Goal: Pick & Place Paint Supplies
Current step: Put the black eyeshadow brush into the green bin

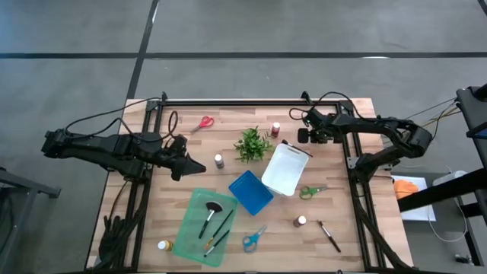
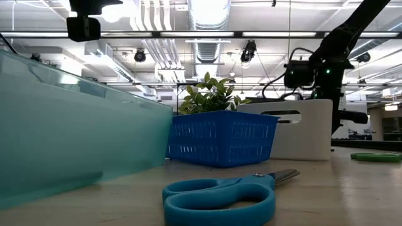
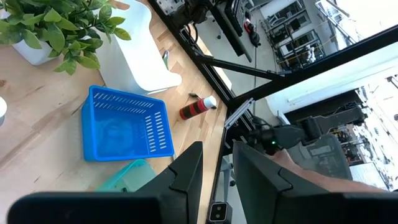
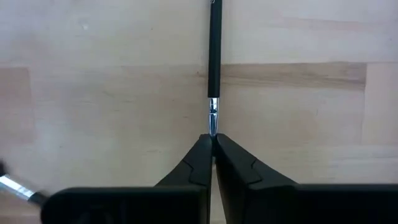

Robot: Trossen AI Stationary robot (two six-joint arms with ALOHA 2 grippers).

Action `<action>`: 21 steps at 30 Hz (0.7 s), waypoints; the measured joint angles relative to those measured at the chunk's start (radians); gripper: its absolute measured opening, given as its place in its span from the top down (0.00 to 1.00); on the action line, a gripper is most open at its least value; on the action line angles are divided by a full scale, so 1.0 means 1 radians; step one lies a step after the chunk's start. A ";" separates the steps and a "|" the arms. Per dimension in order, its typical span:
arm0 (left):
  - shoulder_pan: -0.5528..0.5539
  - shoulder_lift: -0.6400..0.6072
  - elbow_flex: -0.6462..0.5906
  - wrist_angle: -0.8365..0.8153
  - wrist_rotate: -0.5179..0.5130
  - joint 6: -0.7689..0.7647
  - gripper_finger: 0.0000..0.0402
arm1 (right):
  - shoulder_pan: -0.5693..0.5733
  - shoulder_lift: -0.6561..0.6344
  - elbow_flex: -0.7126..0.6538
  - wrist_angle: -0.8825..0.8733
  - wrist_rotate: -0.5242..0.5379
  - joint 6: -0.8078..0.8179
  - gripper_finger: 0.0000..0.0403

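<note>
My right gripper [image 1: 303, 137] [image 4: 213, 142] stands over the far right part of the table, beside the white bin [image 1: 287, 169], and is shut on a thin dark-handled brush [image 4: 214, 56]. My left gripper [image 1: 189, 164] [image 3: 219, 163] hovers at the table's left, open a little and empty. Several brushes, one of them broad [image 1: 213, 207], lie in the green tray [image 1: 190, 228]. Another brush [image 1: 329, 236] lies near the front right. Red scissors [image 1: 202, 124], green scissors [image 1: 310, 192] and blue scissors [image 1: 254, 238] [image 2: 220, 194] lie flat. Small bottles [image 1: 275, 130] [image 1: 219, 160] [image 1: 301, 221] [image 1: 163, 245] sit on the wood. My right gripper pinches the brush between its two fingertips at the silver metal collar [image 4: 212, 118]. The dark handle runs straight on ahead of the fingers, in line with them. Whether the brush rests on the wood or hangs clear, I cannot tell.
A blue basket [image 1: 251, 192] [image 2: 223, 138] sits mid-table between the green tray and the white bin [image 2: 295, 129]. A leafy plant [image 1: 253, 144] stands behind it. Black frame rails [image 1: 350, 164] run along both sides of the table.
</note>
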 joint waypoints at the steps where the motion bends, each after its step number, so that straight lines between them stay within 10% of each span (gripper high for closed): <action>1: 0.000 0.000 0.000 0.000 0.000 0.000 0.75 | 0.002 -0.026 -0.002 -0.001 0.001 0.000 0.98; 11: 0.000 0.000 0.000 0.006 0.000 0.011 0.75 | 0.099 -0.363 -0.007 -0.085 -0.056 0.064 0.98; 21: 0.000 -0.002 0.000 0.097 -0.047 0.080 0.75 | 0.442 -0.662 -0.006 0.242 -0.156 0.056 0.98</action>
